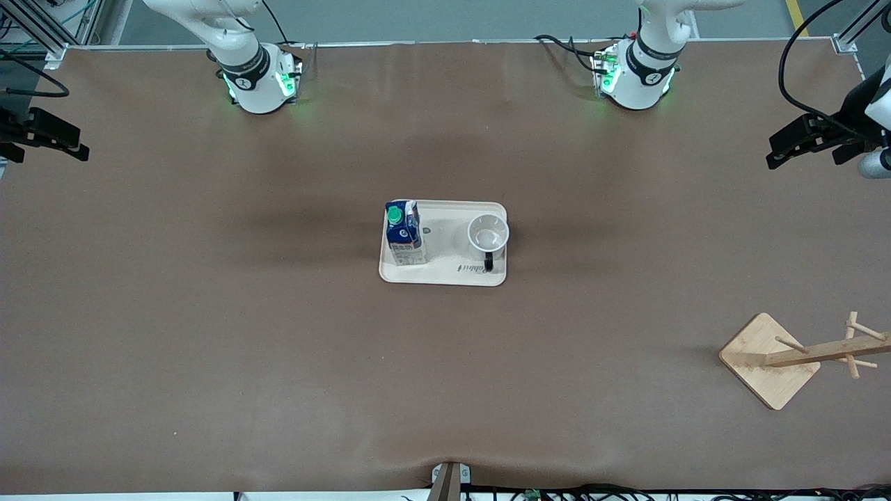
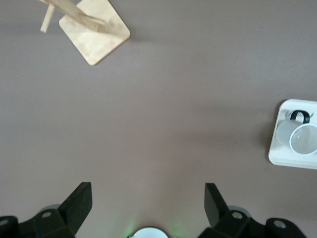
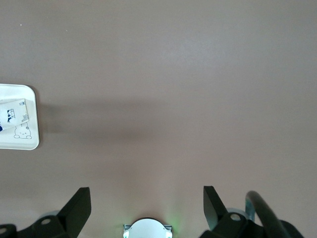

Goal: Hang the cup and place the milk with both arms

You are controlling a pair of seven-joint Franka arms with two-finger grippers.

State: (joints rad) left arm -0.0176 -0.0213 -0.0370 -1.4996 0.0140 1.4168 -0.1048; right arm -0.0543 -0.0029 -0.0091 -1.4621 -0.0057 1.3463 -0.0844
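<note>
The milk [image 1: 404,233] stands upright on a cream tray [image 1: 445,216] at the table's middle, on the side toward the right arm's end. The white cup [image 1: 488,234] stands beside it on the same tray, mouth up, with its black handle pointing toward the front camera. My left gripper [image 1: 778,152] hangs open and empty over the table's edge at the left arm's end, well away from the tray. Over the right arm's end, my right gripper [image 1: 73,142] is open and empty too. The left wrist view shows the left gripper [image 2: 147,198] and the cup [image 2: 302,139]. In the right wrist view are the right gripper [image 3: 147,201] and part of the milk [image 3: 12,115].
A wooden cup rack [image 1: 769,362] with pegs stands toward the left arm's end, nearer the front camera than the tray; the same rack [image 2: 94,29] shows in the left wrist view. Brown table surface lies all round the tray. Cables run by the left gripper.
</note>
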